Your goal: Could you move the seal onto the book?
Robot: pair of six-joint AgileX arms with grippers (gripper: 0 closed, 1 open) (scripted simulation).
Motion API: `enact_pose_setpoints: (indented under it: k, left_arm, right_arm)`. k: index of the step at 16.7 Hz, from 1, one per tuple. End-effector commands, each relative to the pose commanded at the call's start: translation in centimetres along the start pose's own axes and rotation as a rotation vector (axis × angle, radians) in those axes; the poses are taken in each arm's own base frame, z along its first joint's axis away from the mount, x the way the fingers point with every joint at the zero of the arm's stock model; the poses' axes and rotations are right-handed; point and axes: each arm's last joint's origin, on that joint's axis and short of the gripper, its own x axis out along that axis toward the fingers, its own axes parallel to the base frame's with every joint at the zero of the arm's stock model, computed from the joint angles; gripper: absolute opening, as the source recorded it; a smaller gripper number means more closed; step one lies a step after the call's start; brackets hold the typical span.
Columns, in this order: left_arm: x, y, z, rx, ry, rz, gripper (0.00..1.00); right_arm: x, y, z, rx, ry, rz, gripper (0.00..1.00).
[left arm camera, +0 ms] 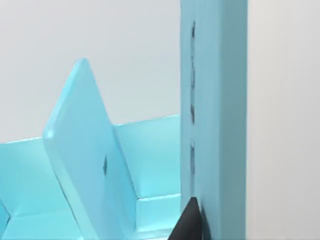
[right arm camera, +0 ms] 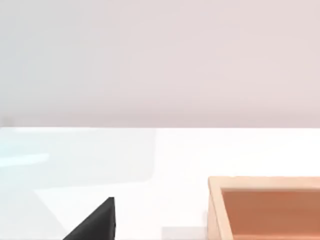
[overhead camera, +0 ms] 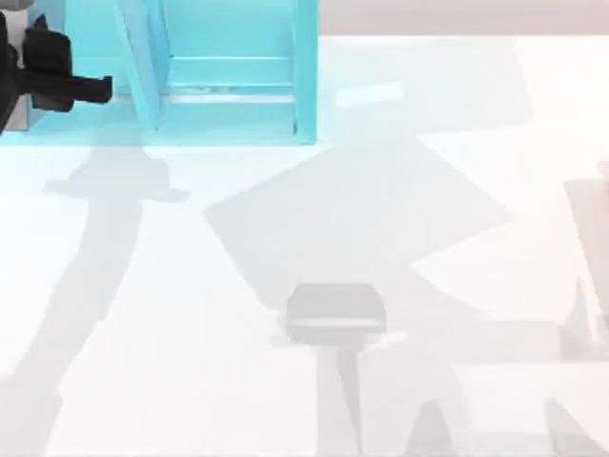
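The seal and the book are out of view. My left gripper [overhead camera: 95, 89] is a black shape at the table's far left back corner, right against the front of the bright teal shelf unit [overhead camera: 228, 86]. Its own wrist view looks into that shelf unit [left arm camera: 215, 125] from very close, with a slanted teal divider [left arm camera: 80, 150] and a dark tip of the gripper [left arm camera: 187, 222] at the picture's edge. A dark tip of my right gripper [right arm camera: 97, 222] hangs over the white table [right arm camera: 150, 160].
A shallow wooden box [right arm camera: 265, 207] with an orange-brown inside lies on the table close to my right gripper. Pale grey patches mark the white tabletop [overhead camera: 190, 381], among them a wide diamond [overhead camera: 357, 224] and a small blocky one [overhead camera: 335, 314].
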Motion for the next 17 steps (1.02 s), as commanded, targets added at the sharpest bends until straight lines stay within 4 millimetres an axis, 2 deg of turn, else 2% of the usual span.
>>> enact_pose_setpoints:
  k: [5,10,14,17]
  left_arm:
    - [1.3,-5.0,-0.2,-0.316,0.121,-0.030,0.00]
    - [2.0,-11.7,-1.9,-0.654,0.276,0.040,0.00]
    - [1.6,-17.7,-3.9,-0.901,0.332,0.165,0.00]
    - [0.6,-22.0,-5.5,-1.072,0.305,0.256,0.00]
  right_arm:
    - [0.0,0.0,0.0,0.000,0.000,0.000,1.00]
    - [0.0,0.0,0.0,0.000,0.000,0.000,1.00]
    - [0.0,0.0,0.0,0.000,0.000,0.000,1.00]
    - [0.0,0.0,0.0,0.000,0.000,0.000,1.00]
